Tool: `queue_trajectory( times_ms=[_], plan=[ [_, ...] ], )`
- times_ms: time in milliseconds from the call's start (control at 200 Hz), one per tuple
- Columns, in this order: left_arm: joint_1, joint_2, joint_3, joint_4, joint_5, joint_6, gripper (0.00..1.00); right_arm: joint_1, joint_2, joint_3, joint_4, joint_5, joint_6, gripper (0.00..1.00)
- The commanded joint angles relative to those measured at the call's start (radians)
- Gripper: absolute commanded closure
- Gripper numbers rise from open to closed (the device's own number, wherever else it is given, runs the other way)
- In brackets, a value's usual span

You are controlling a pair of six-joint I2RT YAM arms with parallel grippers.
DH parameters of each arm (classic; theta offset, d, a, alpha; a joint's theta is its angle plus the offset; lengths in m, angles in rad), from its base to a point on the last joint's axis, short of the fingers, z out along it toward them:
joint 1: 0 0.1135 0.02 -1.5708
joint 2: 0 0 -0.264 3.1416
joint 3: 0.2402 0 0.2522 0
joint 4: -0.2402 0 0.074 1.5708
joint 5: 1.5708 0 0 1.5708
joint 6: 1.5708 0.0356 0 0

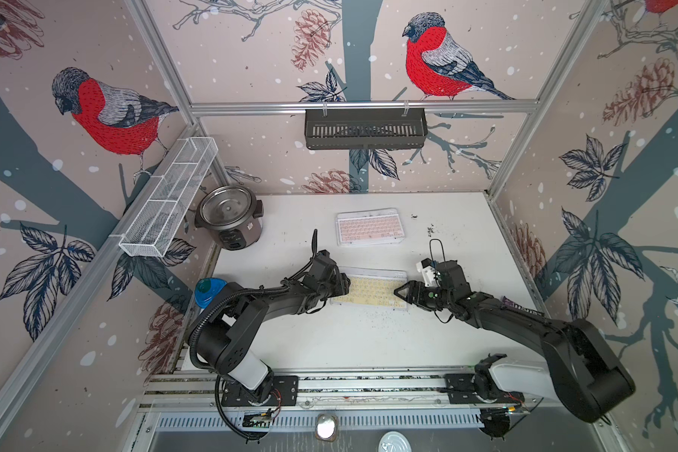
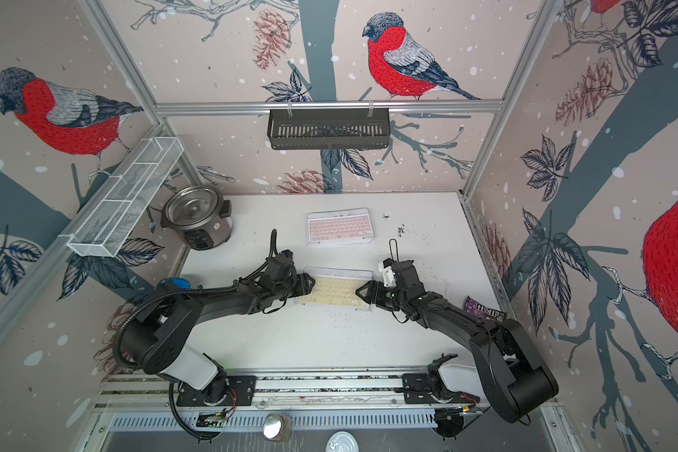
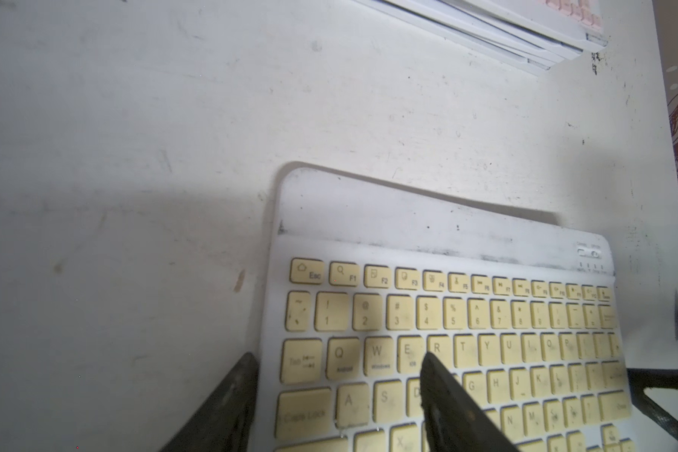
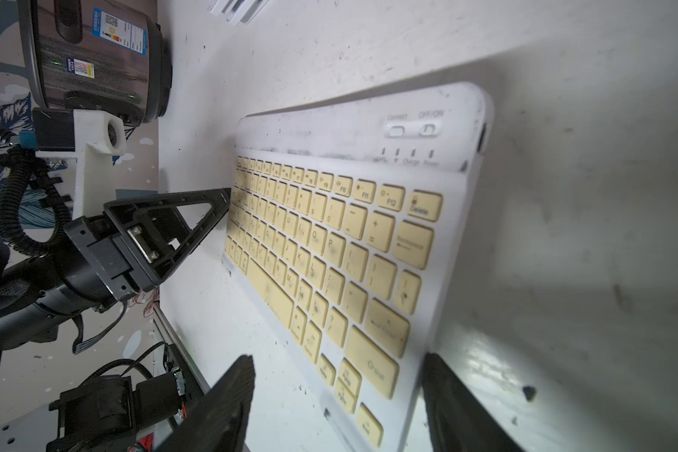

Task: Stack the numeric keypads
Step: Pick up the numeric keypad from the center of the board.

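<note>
1. Yellow keypad [image 1: 372, 291] lies mid-tabletop [image 1: 329, 340], apart from the pink-topped pile [image 1: 370, 227] behind it; we judge this the pickup step.
2. Left jaws stand apart astride its left end, one finger [image 3: 447, 391] over the keys; they do not pinch it yet.
3. Right jaws gape around its right end, gripping nothing.
4. Next, we reckon, both ends need a firm hold, then a level lift and a square set-down on the pile.
5. We see a white, scuffed, speck-strewn tabletop and bird-print walls. A cooker [image 1: 230, 221] stands back left, with a mesh basket [image 1: 169, 195] and a black rack [image 1: 365, 129] hung on the frame.
</note>
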State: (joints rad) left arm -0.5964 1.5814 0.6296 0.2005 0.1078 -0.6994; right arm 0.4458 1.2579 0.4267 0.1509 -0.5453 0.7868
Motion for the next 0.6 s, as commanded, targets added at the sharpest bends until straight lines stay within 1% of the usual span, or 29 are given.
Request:
queue_trajectory(
  times_ms=[0,595],
  plan=[
    [-0.013,0.010,-0.012,-0.115,0.132,-0.030,0.34,0.004,-0.034,-0.009,0.179,-0.155,0.032,0.32],
    [-0.016,-0.004,-0.024,-0.122,0.136,-0.027,0.35,-0.002,-0.069,-0.062,0.270,-0.193,0.109,0.33]
  ],
)
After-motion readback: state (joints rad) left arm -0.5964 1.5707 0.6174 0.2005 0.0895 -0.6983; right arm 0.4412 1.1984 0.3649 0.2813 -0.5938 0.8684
